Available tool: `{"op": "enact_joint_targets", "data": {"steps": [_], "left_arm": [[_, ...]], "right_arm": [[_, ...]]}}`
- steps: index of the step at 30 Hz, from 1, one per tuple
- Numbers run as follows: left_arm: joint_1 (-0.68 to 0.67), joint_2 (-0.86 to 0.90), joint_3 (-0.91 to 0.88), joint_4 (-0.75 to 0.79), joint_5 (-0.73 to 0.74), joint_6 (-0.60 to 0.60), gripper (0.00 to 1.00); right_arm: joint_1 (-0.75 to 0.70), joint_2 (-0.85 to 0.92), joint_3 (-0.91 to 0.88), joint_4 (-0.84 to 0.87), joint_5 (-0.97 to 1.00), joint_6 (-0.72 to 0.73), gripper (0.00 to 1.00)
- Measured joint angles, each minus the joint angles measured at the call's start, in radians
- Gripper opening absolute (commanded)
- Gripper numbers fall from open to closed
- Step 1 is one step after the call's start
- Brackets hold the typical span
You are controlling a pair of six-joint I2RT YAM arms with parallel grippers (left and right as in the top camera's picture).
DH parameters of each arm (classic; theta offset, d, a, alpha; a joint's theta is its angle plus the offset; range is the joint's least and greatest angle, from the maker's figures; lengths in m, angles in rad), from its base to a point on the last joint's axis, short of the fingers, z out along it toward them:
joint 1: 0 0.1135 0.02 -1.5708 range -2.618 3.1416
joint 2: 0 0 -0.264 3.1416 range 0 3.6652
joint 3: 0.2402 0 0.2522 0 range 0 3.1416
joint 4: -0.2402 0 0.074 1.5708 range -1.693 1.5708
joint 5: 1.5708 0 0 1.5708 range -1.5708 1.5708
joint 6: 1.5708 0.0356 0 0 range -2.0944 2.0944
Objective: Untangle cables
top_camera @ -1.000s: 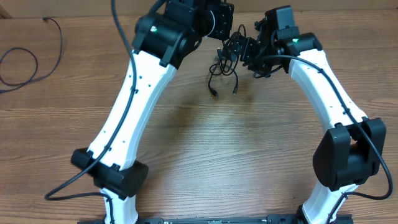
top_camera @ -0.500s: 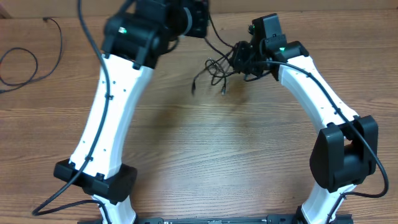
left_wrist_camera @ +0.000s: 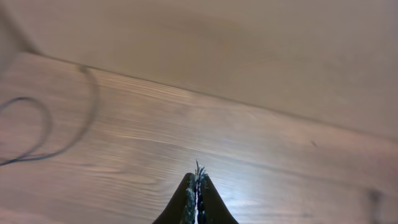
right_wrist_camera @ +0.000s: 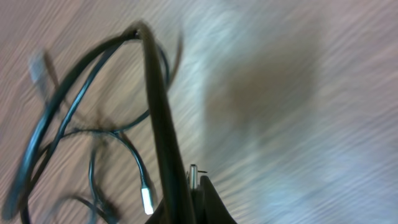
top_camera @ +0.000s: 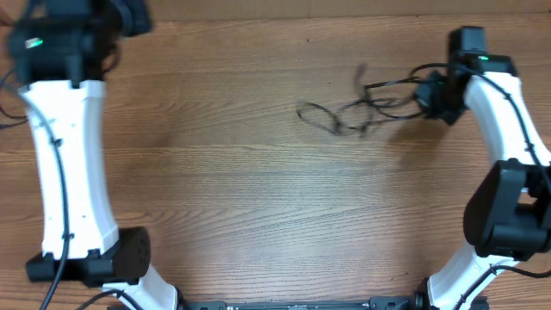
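Right side of the overhead view first: the right gripper (top_camera: 428, 93) sat high at the right edge of the wooden table (top_camera: 241, 198), and its jaws were pinched tight. The cables (top_camera: 362, 108) lay strung out to its left, a thin black tangle running from the fingers out toward the upper middle of the frame. The loose far end made a flat loop, well apart from the gripper. The near end of the bundle met the fingertips, so that was a grip on the cables, not a miss.

The right wrist view backed that up. The closed fingertips sat at the bottom centre, and one dark strand of the cables (right_wrist_camera: 152, 93) rose from them toward the upper left of the frame. More loops hung off to the left of that strand, blurred, with a small pale-tipped plug (right_wrist_camera: 147, 199) just beside the fingers on their left.

Over to the other arm: the left gripper (left_wrist_camera: 197, 183) was far away at the upper left of the table, nowhere near the tangle. Its fingers were pressed together with nothing between them, above bare wood. A separate black cord (left_wrist_camera: 46, 121) curled at the left edge of that wrist view, well apart from the fingertips.
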Motion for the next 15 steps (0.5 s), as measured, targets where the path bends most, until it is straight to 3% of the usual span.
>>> {"op": "enact_joint_targets", "data": {"steps": [4, 8, 11, 12, 13, 15], "left_arm": [[0.039, -0.025, 0.002, -0.017, 0.054, 0.0, 0.05], [0.037, -0.018, 0.002, -0.022, 0.178, 0.003, 0.17], [0.035, -0.007, 0.002, -0.033, 0.289, 0.003, 0.04], [0.032, -0.001, 0.002, -0.043, 0.338, 0.004, 0.04], [0.028, 0.009, 0.002, -0.059, 0.383, -0.003, 0.07], [0.013, 0.029, 0.002, -0.084, 0.439, -0.014, 0.3]], "right_arm": [[-0.039, 0.0, 0.0, -0.024, -0.071, -0.059, 0.04], [-0.021, 0.0, 0.0, -0.014, -0.234, -0.161, 0.04], [0.019, 0.0, 0.0, 0.009, -0.315, -0.208, 0.04], [0.035, 0.0, 0.0, 0.018, -0.333, -0.217, 0.04], [0.052, 0.0, 0.0, 0.029, -0.349, -0.227, 0.04], [0.078, 0.0, 0.0, 0.048, -0.371, -0.237, 0.04]]}}
